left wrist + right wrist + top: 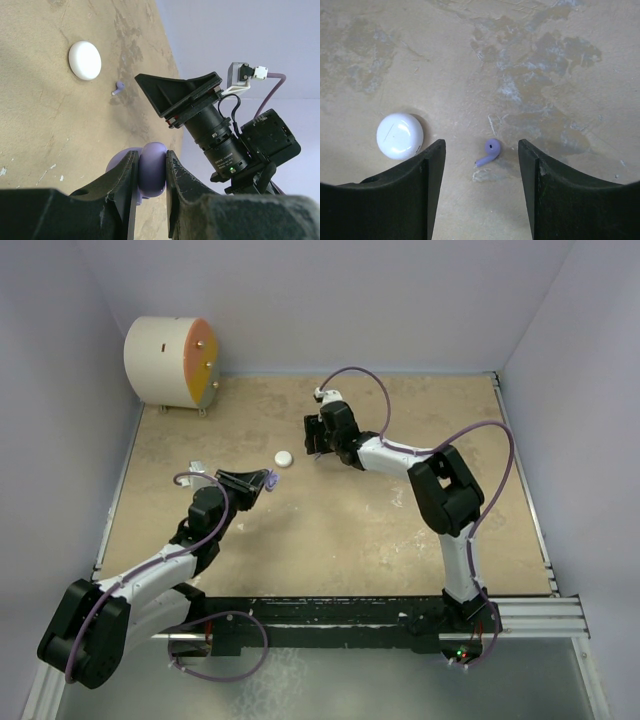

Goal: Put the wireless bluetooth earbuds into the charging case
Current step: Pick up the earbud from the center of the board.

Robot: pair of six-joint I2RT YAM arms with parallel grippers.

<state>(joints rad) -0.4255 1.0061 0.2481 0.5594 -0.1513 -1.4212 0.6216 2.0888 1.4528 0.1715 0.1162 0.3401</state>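
Note:
My left gripper (pixel 151 159) is shut on a lilac charging case (pixel 152 175), pinched edge-on between both fingers and held off the table; from above it shows at the fingertips (pixel 270 480). One lilac earbud (pixel 490 151) lies on the table with its stem pointing down-left. My right gripper (pixel 481 150) hangs over it, open, one finger on each side and neither touching it. In the left wrist view the same earbud (pixel 118 89) lies just left of the right gripper (pixel 180 95). No other earbuds are in view.
A closed round white case (pixel 400 136) lies on the table just left of the right gripper's left finger (pixel 427 190); from above it is the white case (pixel 284 458) between the two grippers. A white drum with an orange face (pixel 170 362) stands at the back left. Walls enclose the table.

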